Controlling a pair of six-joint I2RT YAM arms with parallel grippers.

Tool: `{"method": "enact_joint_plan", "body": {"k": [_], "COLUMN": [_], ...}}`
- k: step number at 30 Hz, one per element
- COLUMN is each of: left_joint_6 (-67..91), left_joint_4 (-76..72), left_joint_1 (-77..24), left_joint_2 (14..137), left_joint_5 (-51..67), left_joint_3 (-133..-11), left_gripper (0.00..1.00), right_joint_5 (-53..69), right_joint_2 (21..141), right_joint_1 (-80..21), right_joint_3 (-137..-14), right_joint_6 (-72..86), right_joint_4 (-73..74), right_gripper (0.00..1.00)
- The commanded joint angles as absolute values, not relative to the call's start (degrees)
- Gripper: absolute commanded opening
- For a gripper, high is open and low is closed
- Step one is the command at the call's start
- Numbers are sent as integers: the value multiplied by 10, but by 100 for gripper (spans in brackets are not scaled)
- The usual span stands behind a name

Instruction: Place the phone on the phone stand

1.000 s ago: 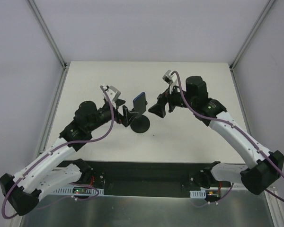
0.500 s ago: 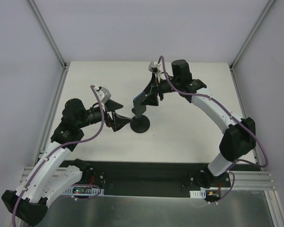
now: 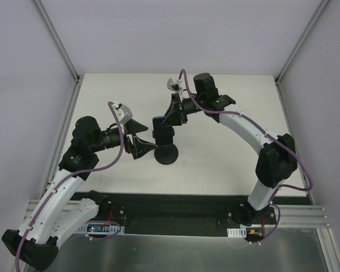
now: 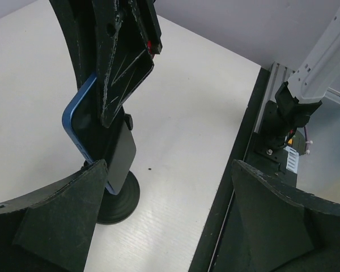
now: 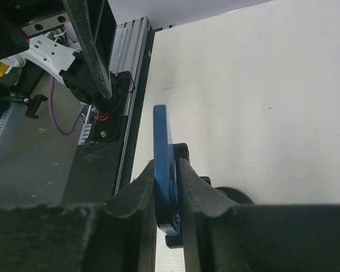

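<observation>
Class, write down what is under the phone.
Under the phone, which the right gripper clamps, stands the round base of the phone stand on the white table. The stem is hidden behind the phone.

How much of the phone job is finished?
Nearly done: the thin blue-edged black phone is up at the black round-based phone stand. The right gripper pinches it; the left gripper is open nearby. Left: letting go so it stands alone.

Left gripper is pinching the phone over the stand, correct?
No, the right gripper is pinching the phone over the stand. The left gripper is open beside it. The right wrist view shows its fingers on both faces of the phone.
</observation>
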State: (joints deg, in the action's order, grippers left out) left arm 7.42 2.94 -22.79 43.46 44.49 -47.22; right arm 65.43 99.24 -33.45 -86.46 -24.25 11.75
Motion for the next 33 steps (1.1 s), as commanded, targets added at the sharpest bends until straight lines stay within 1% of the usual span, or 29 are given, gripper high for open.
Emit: {"method": "enact_joint_plan", "body": {"k": [1,2,3,6,9,10,16,17,19,20,23,27,29,31,33], "left_joint_6": [59,58,59,61,61,62,53,51,41,40,39,34,31,31,30], "left_joint_4": [12,11,11,8,8,7,13,18,27,30,32,32,35,35,34], "left_joint_1": [-223,-224,-224,-223,-222,-221,-235,-237,-246,-250,-261,-268,-272,-273,-272], "left_joint_2": [415,412,410,410,396,390,401,403,410,413,422,431,440,445,440], "left_joint_5": [436,435,432,431,425,419,397,380,371,361,356,342,338,338,339], "left_joint_3": [-478,-477,-472,-468,-462,-460,-458,-461,-466,-468,-469,-465,-470,-474,-474], "left_gripper": [89,89,89,89,89,89,89,89,89,88,87,87,87,87,87], "right_joint_5": [622,601,582,513,397,339,128,114,100,98,83,113,126,149,172], "right_joint_2": [953,943,933,900,861,847,781,779,785,789,815,877,899,931,960], "right_joint_1": [-342,-342,-342,-340,-328,-321,-221,-184,-146,-111,-58,21,66,89,119], "right_joint_3": [-838,-825,-815,-797,-783,-783,-774,-777,-796,-806,-838,-874,-888,-896,-934], "right_joint_6": [-221,-209,-200,-188,-186,-184,-174,-171,-157,-156,-183,-179,-166,-162,-156], "right_joint_4": [51,21,11,9,20,25,50,51,50,49,37,4,-46,-84,-90], "right_gripper": [15,11,1,0,0,0,0,0,0,0,0,0,0,0,0]}}
